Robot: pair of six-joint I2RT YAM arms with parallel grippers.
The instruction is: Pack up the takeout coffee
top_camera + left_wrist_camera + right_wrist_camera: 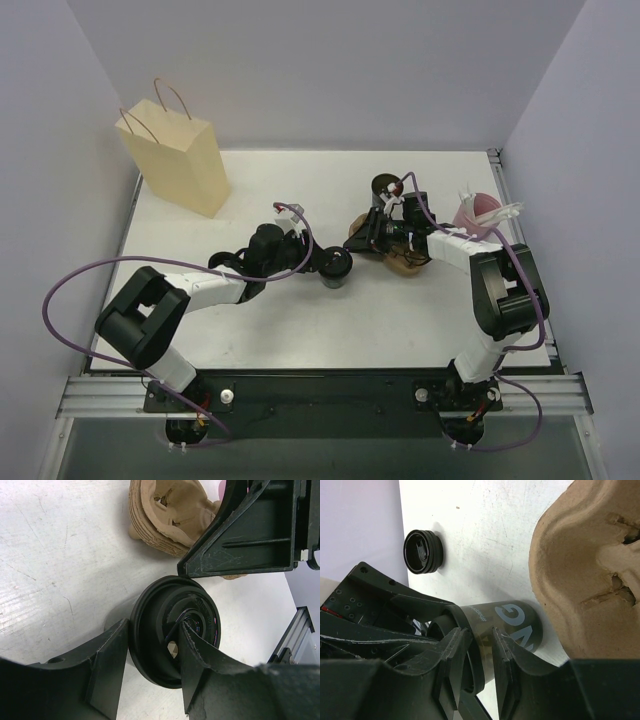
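From the top camera, the brown paper bag (180, 165) stands upright at the back left of the white table (300, 320), well apart from everything else. The left gripper (308, 255) sits just beside a black-lidded cup (337, 268) mid-table. The right gripper (385, 228) is low over the pulp cup carrier (405, 262), with a far open cup (385, 187) just behind it and something pink (480, 208) near the right edge. Left wrist cam: the jaws are apart, one finger (107, 670) right at the edge of the black-lidded cup (200, 612) and the other crossing in front of its lid, with the cup carrier (165, 515) close behind. Can't tell if they actually touch it. Right wrist cam: the fingers (450, 660) leave only a narrow gap, and a dark printed cup (520, 622) shows behind them, just beside the cup carrier (585, 570). Honestly can't tell if it's gripped. A stack of black lids stands apart, near the wall
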